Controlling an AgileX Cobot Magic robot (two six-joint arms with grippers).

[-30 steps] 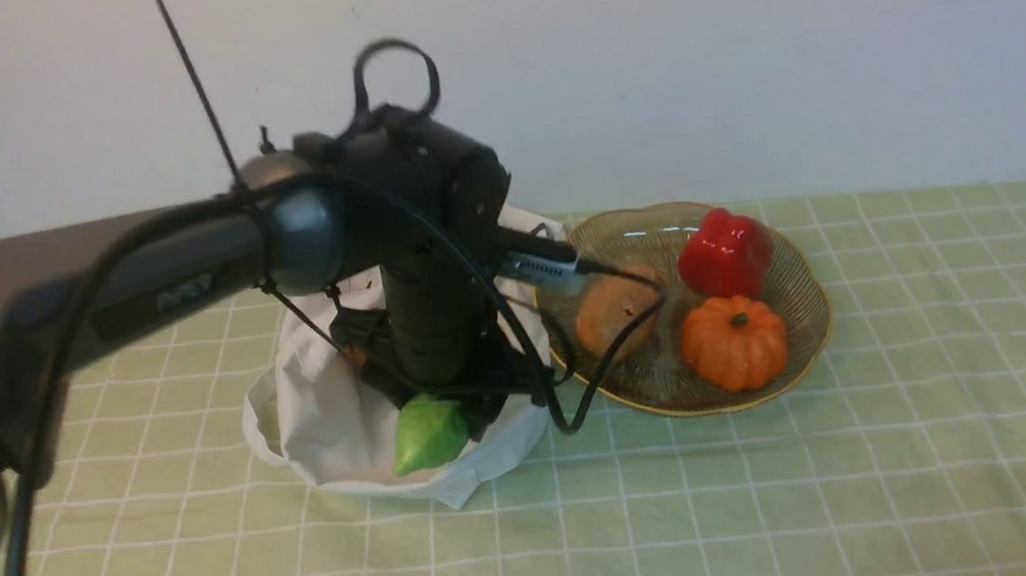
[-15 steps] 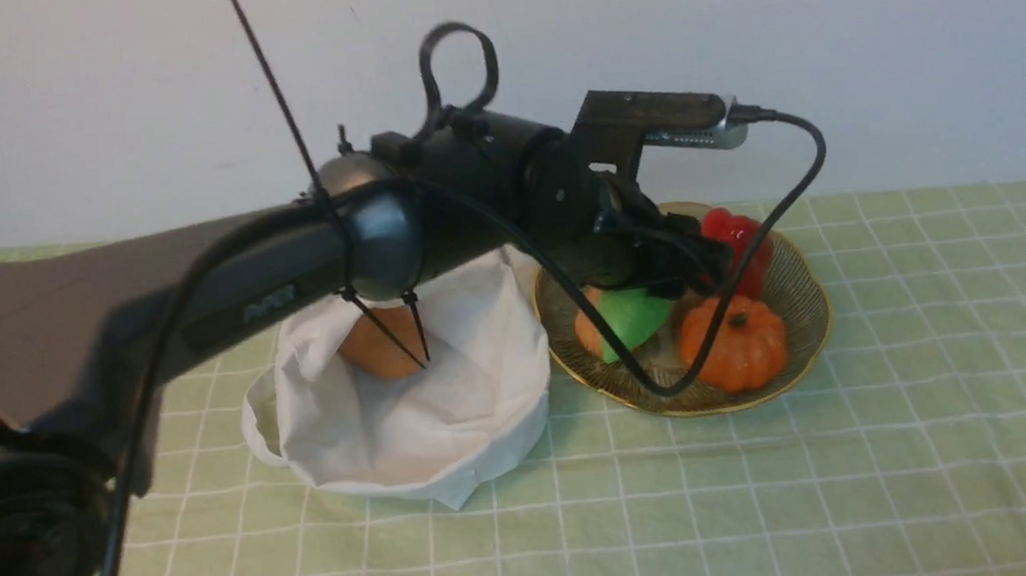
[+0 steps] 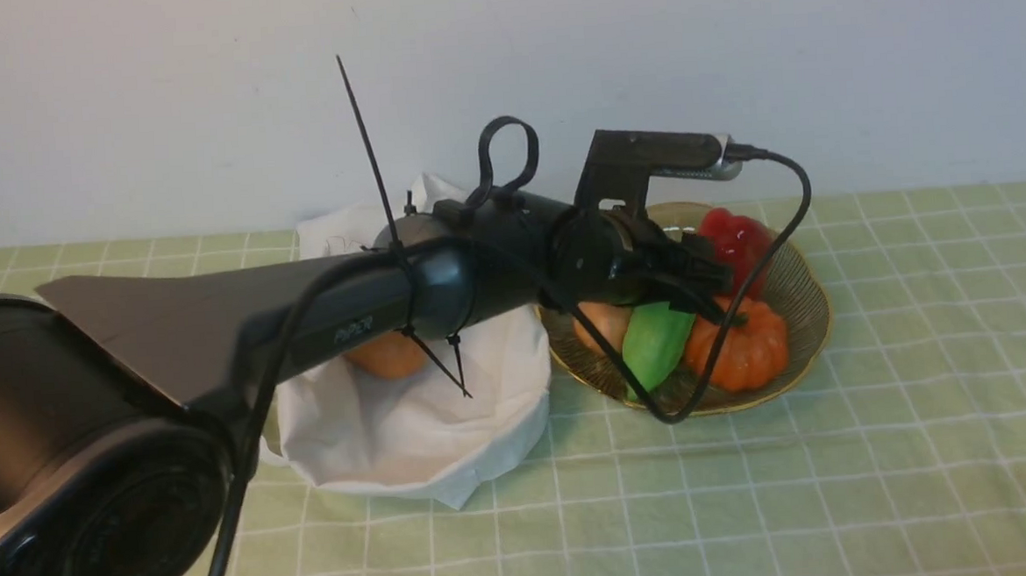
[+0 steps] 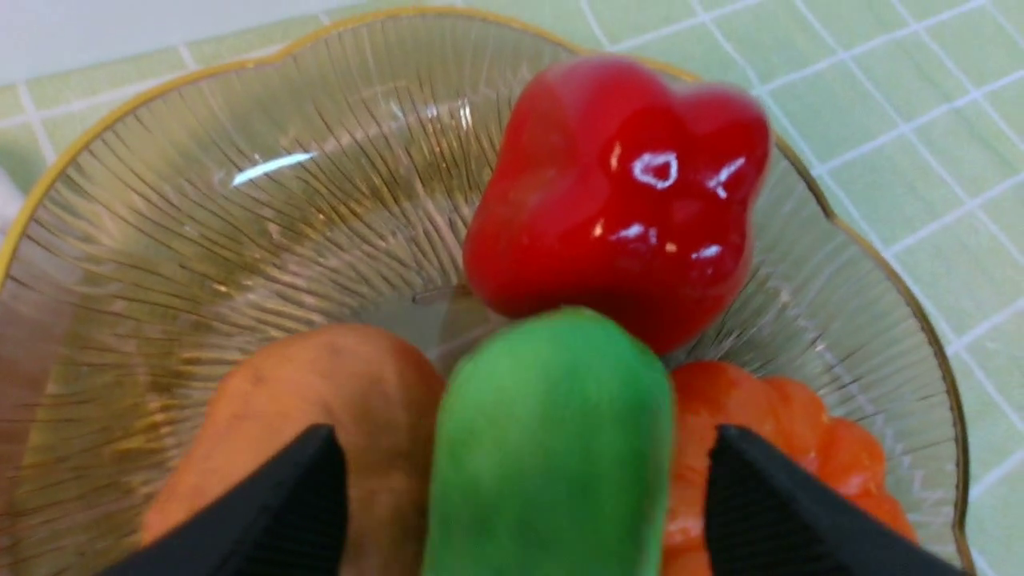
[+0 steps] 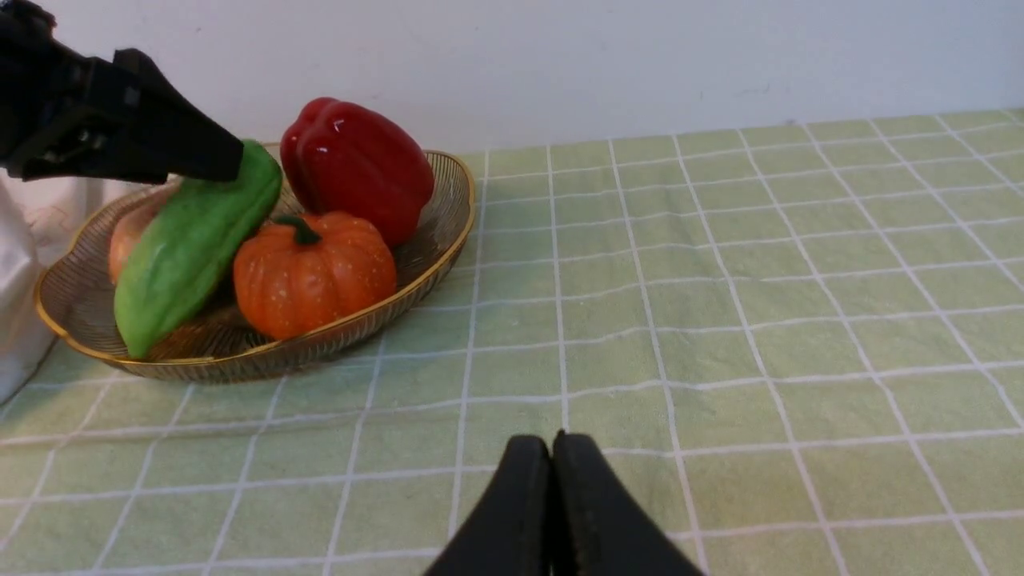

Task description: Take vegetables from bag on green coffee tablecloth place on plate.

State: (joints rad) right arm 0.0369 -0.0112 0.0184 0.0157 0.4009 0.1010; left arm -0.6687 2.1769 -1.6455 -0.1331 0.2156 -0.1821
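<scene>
The green gourd (image 3: pixel 652 342) lies in the amber plate (image 3: pixel 804 308), leaning between an orange-brown potato (image 3: pixel 601 323) and an orange pumpkin (image 3: pixel 749 346). My left gripper (image 3: pixel 706 287) hovers over the plate, open, its jaws on either side of the gourd (image 4: pixel 552 448) with small gaps. A second orange-brown potato (image 3: pixel 385 356) sits inside the white bag (image 3: pixel 415 425), left of the plate. My right gripper (image 5: pixel 552 448) is shut and empty, low over the green tablecloth (image 5: pixel 720 280), right of the plate (image 5: pixel 448 208).
A red bell pepper (image 3: pixel 738 232) sits at the back of the plate. My left arm (image 3: pixel 304 316) and its cable stretch across the bag. A white wall stands close behind the bag and plate.
My left gripper lifted the green gourd out of the bag, swung it right over the plate, lowered it and opened. The gourd now rests in the plate.
</scene>
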